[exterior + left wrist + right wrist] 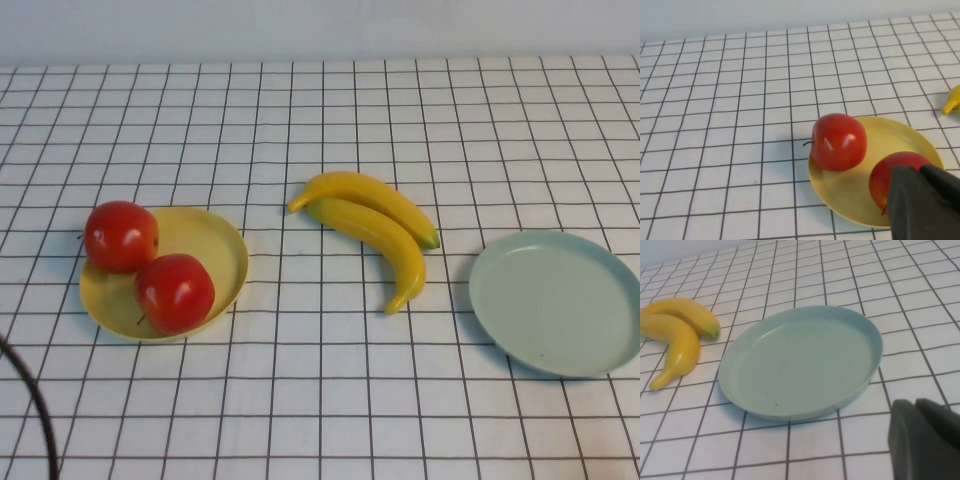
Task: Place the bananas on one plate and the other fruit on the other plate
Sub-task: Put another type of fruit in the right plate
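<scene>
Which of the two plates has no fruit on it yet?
The pale blue-green plate on the robot's right is bare. The yellow plate holds both apples, while the bananas lie on the cloth between.

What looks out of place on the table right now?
Only the two bananas: they lie on the checked cloth between the plates, not on the empty blue-green plate. Both apples sit on the yellow plate. Left gripper and right gripper are shut.

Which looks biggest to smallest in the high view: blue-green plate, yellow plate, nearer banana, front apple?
1. Pale blue-green plate and yellow plate: near alike, so not ranked; the blue-green one is cut off at the frame edge.
2. Nearer banana: long but thin.
3. Front apple: smallest.
</scene>
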Available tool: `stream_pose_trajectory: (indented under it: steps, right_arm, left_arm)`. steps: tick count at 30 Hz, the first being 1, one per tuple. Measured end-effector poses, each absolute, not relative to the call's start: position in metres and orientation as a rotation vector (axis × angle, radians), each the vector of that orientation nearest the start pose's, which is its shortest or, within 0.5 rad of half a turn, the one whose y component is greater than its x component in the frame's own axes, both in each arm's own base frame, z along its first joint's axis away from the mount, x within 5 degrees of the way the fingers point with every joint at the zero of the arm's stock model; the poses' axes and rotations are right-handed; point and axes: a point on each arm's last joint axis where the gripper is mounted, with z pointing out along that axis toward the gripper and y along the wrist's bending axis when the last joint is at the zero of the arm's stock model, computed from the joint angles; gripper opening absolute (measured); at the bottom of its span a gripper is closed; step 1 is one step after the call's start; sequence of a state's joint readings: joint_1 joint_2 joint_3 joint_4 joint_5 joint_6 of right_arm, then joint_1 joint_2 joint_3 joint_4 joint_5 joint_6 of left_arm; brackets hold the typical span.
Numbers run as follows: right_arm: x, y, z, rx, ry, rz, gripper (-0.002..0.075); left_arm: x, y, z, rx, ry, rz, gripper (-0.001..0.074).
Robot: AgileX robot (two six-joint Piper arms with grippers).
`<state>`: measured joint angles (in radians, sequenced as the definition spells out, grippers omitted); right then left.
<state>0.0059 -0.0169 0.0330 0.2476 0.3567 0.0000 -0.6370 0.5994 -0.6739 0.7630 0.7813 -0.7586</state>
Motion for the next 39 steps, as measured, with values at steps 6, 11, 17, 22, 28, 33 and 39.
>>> stream_pose_trajectory:
  steps: [6,11,17,22,28,33,39]
  right_arm:
    - [0.053,0.008,0.172,0.150,1.846,0.245,-0.0017]
    - [0.053,0.008,0.172,0.150,1.846,0.245,-0.0017]
    - [0.053,0.008,0.172,0.150,1.846,0.245,-0.0017]
    - [0.053,0.008,0.172,0.150,1.846,0.245,-0.0017]
    - [0.053,0.008,0.172,0.150,1.846,0.245,-0.0017]
    - [0.053,0.008,0.172,0.150,1.846,0.245,-0.0017]
    - [0.053,0.008,0.172,0.150,1.846,0.245,-0.0017]
  left_arm:
    - [0.073,-0.005,0.308,0.110,1.786,-0.133,-0.0002]
    - [0.050,0.002,0.279,0.131,1.691,-0.126,-0.0002]
    - [0.044,-0.003,0.244,0.178,1.651,-0.101,-0.0002]
    - [0.054,-0.009,0.212,0.160,1.543,-0.100,-0.0003]
    - [0.056,-0.007,0.202,0.119,1.530,-0.075,-0.0004]
    - [0.055,-0.007,0.188,0.133,1.692,-0.069,-0.0004]
    - [0.053,-0.005,0.173,0.108,1.854,-0.051,-0.0004]
